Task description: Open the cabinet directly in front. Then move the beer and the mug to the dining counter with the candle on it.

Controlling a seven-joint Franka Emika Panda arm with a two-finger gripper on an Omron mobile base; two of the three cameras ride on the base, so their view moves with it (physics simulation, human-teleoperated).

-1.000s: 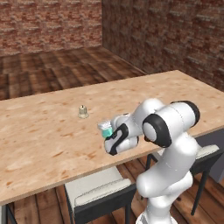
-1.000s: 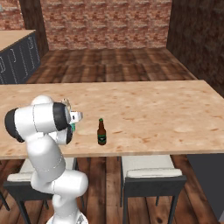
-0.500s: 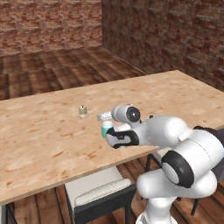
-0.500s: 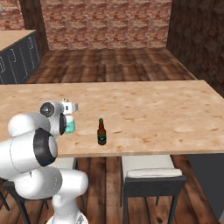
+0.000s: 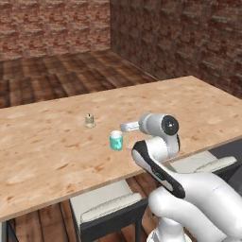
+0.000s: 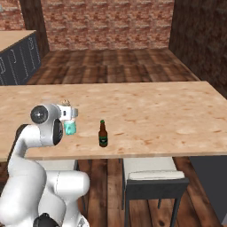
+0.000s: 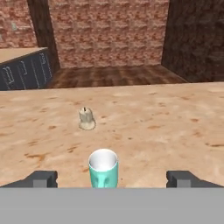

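One mug (image 7: 103,168), one bottle (image 6: 103,134), one candle (image 7: 86,118) (tiny), all on one surface (image 6: 159,111), with two stools (image 6: 153,181).

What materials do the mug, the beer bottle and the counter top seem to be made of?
Mug: probably glazed ceramic; smooth mint-green wall, white inside.
Beer: looks like dark brown glass with a label, though the render is coarse.
Counter: light wood or wood-look laminate; blotchy grain, matte.

Two grey-cushioned dark-framed stools (image 6: 153,181) sit tucked under the near edge, below and behind the pincer. Dark wooden plank flooring (image 7: 113,75) stretches ahead of the pincer to a red brick wall (image 7: 107,33). Dark grey drawer units with short handles (image 7: 26,72) stand far ahead to its left.
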